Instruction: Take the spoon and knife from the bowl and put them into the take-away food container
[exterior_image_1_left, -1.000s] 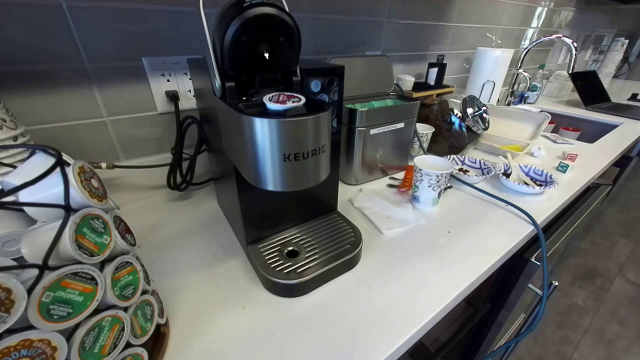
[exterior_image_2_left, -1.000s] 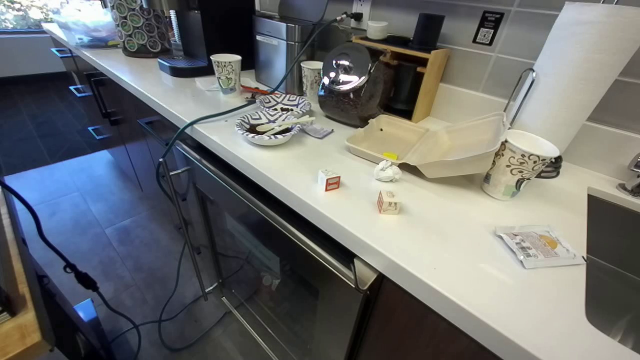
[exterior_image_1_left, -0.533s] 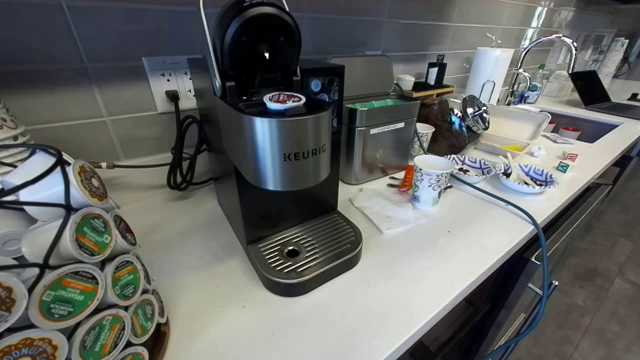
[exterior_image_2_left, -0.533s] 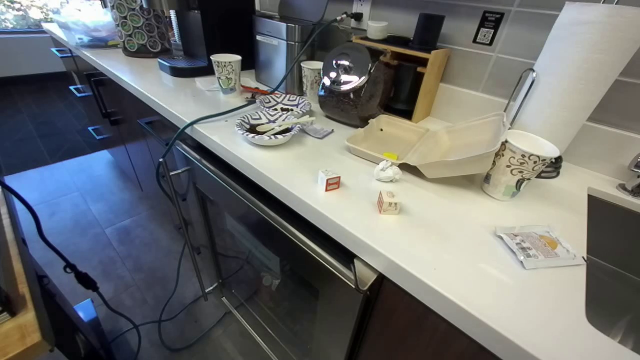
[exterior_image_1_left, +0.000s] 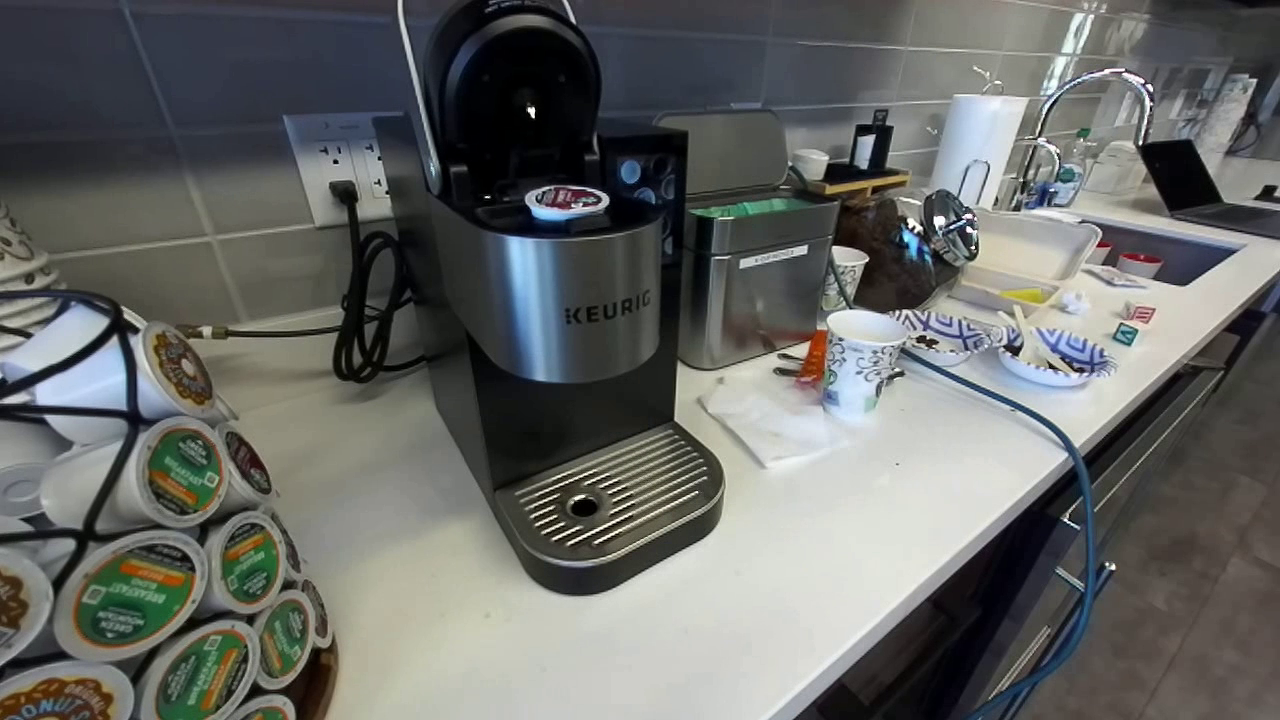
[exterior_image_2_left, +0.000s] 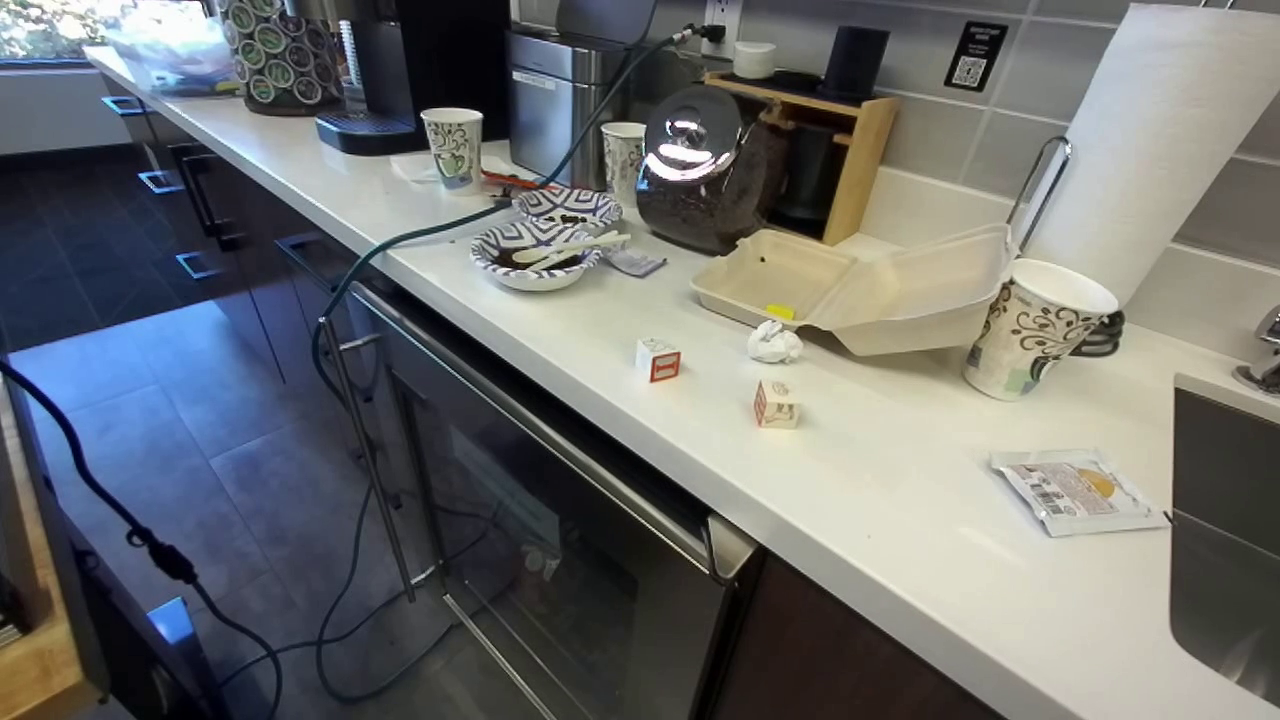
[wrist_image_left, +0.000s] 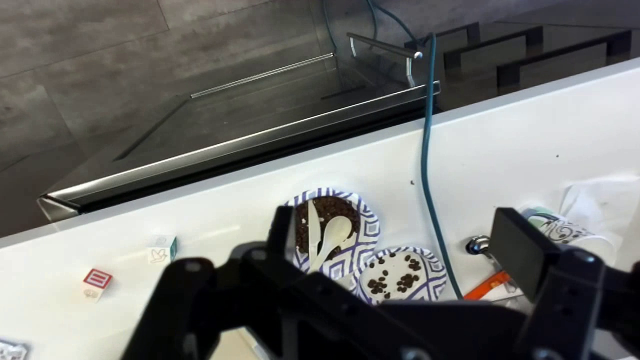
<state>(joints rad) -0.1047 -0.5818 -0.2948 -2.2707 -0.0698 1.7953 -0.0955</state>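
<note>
The bowl (wrist_image_left: 369, 227), white with a blue pattern, holds dark beans in the wrist view. The white knife (wrist_image_left: 313, 225) and white spoon (wrist_image_left: 336, 232) lie in it, handles together over its lower rim. In an exterior view the bowl (exterior_image_2_left: 535, 283) stands near the counter's front edge; it also shows in an exterior view (exterior_image_1_left: 1045, 376). The beige take-away container (exterior_image_2_left: 845, 320) lies open right of the bowl; its lid also shows in an exterior view (exterior_image_1_left: 1040, 245). My gripper (wrist_image_left: 395, 217) is open and empty above the counter, its left finger overlapping the bowl's edge; exterior views do not show it.
A second patterned bowl (exterior_image_2_left: 570, 207) with few beans touches the first. A blue-green cable (wrist_image_left: 426, 155) crosses the counter beside them. A patterned cup (exterior_image_2_left: 455, 150), a bean jar (exterior_image_2_left: 700, 190), toy blocks (exterior_image_2_left: 658, 362) and crumpled paper (exterior_image_2_left: 775, 343) stand around.
</note>
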